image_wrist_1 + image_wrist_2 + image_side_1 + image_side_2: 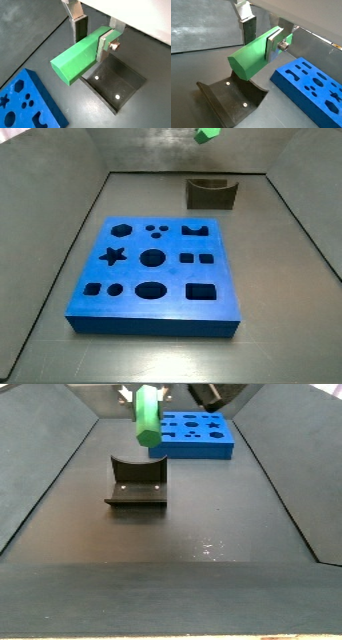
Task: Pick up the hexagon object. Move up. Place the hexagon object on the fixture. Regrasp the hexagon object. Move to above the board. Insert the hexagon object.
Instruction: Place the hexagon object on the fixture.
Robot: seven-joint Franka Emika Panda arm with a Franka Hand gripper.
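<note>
Two silver fingers [107,44] of the gripper [92,36] clamp one end of the hexagon object [77,61], holding it high above the fixture [115,82], the board [155,274] lying well apart. It looks light, stiff and smooth; flat opposite faces suit gripping.

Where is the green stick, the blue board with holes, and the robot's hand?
Hexagon object [77,59], a wrist view, on its long green side.
Board [154,318], a side view, on its bare front edge.
Hand [95,31], a wrist view, midway between the fingertips, clamping the hexagon object above the fixture.
</note>
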